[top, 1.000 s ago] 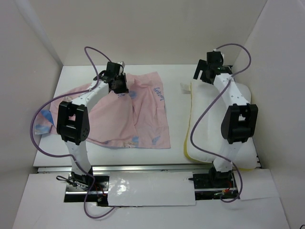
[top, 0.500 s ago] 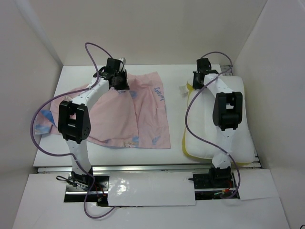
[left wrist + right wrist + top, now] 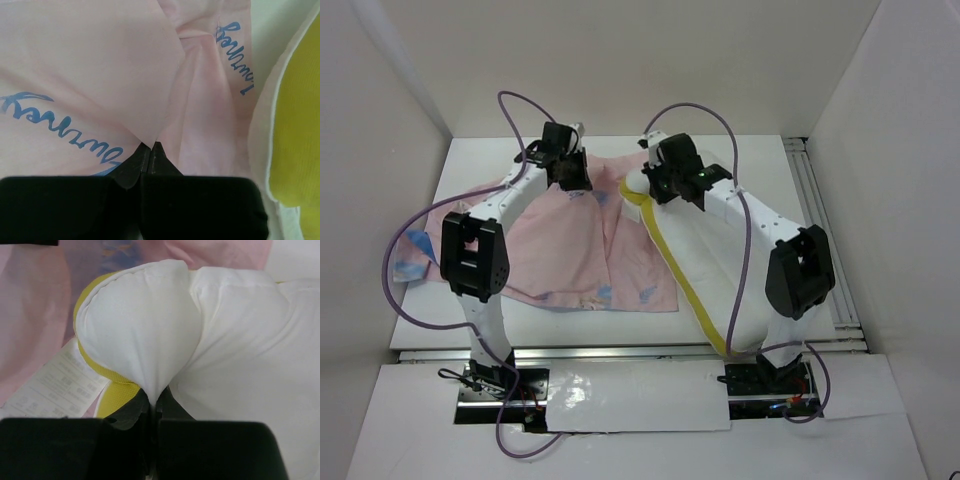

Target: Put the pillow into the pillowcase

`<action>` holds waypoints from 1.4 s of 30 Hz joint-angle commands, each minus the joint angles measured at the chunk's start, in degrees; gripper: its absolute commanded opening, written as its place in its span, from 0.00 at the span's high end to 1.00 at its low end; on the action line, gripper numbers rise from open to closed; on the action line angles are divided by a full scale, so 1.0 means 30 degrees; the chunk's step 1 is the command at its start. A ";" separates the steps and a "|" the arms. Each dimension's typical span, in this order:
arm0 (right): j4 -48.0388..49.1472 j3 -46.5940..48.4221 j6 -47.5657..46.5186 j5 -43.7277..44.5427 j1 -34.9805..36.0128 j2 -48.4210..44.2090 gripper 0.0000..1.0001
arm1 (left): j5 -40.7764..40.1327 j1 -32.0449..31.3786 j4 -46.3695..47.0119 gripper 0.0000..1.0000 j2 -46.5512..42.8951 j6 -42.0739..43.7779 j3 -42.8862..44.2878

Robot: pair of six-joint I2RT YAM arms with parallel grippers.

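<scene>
Our left hand [image 3: 151, 149] pinched shut on fold of pillowcase [image 3: 570, 250] near its far edge. Pillowcase spread pink side up on left half of table [image 3: 470, 165]. Our right hand [image 3: 152, 396] clamped tight on corner of pillow [image 3: 705, 245]. Pillow lies diagonally, gripped corner over pillowcase's far right part, yellow edge strip [image 3: 695, 290] facing left.

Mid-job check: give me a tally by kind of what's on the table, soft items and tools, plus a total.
Pillow: 1, the white pillow with a yellow edge strip
Pillowcase: 1, the pink pillowcase, reverse side up
Tools: 2, the left tool shut on the pillowcase and the right tool shut on the pillow
Total: 4
</scene>
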 commanded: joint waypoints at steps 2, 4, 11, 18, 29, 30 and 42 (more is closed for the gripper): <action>0.2090 -0.0694 -0.0810 -0.0682 0.0777 -0.0700 1.00 | 0.0162 0.0052 0.0241 1.00 -0.2247 0.0034 -0.0431; 0.2505 -0.0696 -0.1015 -0.0945 0.1452 -0.0526 1.00 | 0.0162 0.0052 0.0241 1.00 -0.2747 0.0034 -0.0812; 0.4055 0.0593 -0.0634 -0.1119 0.2360 0.0794 1.00 | -0.0541 -0.0122 -0.0345 1.00 -0.4301 -0.0229 -0.1896; 0.4296 0.1470 -0.0839 -0.1939 0.3561 0.1758 1.00 | -0.0132 -0.0298 -0.0521 1.00 -0.4303 -0.0229 -0.1666; 0.4090 0.0476 -0.0724 -0.1323 0.5380 0.2901 1.00 | -0.0131 -0.0299 -0.1224 1.00 -0.5588 -0.0815 -0.2157; 0.4090 0.0476 -0.0722 -0.1674 0.5380 0.3338 1.00 | -0.0363 -0.0299 -0.1224 1.00 -0.5592 -0.0815 -0.2162; 0.5377 -0.0491 0.1969 0.0727 0.4157 0.4542 0.90 | -0.0128 -0.0299 -0.0990 1.00 -0.6441 -0.1020 -0.2718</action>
